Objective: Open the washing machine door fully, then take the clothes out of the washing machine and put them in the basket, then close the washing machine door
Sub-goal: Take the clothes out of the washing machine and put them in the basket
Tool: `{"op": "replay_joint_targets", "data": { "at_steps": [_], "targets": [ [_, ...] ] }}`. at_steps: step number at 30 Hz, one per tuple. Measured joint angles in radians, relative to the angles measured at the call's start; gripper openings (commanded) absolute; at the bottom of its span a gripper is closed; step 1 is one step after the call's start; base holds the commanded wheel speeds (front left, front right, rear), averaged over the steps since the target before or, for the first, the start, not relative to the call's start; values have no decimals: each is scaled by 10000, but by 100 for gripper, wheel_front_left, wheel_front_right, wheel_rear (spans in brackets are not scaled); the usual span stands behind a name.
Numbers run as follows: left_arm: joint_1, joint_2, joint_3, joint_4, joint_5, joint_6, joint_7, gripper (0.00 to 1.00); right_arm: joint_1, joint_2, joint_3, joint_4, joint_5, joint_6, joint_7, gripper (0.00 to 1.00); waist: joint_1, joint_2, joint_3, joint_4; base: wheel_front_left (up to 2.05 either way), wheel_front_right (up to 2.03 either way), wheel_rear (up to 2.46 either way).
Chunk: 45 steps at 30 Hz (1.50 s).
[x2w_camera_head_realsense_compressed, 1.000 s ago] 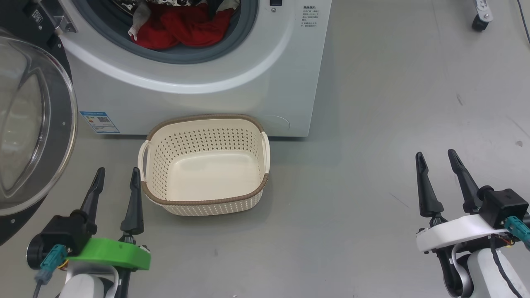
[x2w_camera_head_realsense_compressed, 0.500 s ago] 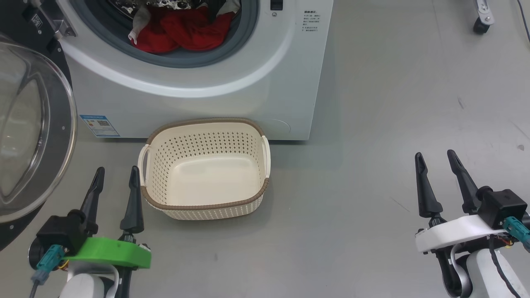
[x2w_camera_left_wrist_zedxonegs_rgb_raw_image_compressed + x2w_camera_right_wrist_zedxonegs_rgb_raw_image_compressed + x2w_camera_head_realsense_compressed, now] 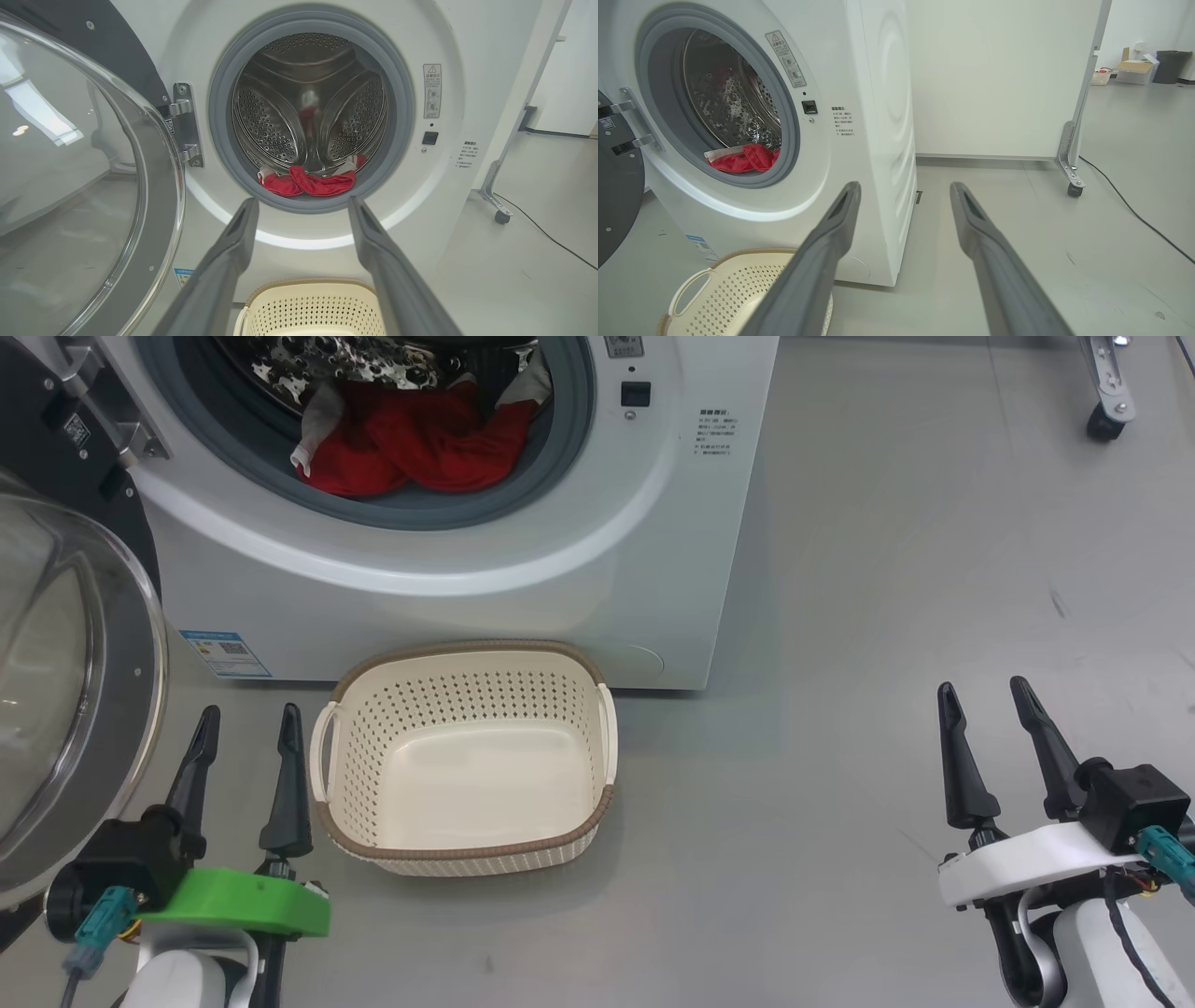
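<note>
Nearest, the left claw (image 3: 249,709) is released, fingers apart & holding nothing, just left of the basket (image 3: 467,851). The right claw (image 3: 982,683), also released, is well apart to the right of the basket. The basket stands on the floor (image 3: 840,775), its far rim near the front of the washing machine (image 3: 560,588). Left of the basket, the washing machine door (image 3: 84,663) is swung open. Behind & above the basket, the clothes (image 3: 411,453) lie at the drum mouth, against the grey ring (image 3: 429,513).
</note>
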Motion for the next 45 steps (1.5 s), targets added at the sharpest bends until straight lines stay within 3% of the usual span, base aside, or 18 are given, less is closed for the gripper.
{"op": "replay_joint_targets", "data": {
  "at_steps": [19, 45],
  "targets": [
    [0, -8, -121, -38, 309, 0, 0, 100, 7, 63, 58, 79, -75, 52, 0, 100, 0, 0, -8, 80, 69, -69, 0],
    [8, -13, -234, 86, 426, -4, 0, 100, 7, 123, 40, 107, -75, 54, 0, 100, 0, 0, 81, -3, 4, -4, 0]
  ]
}}
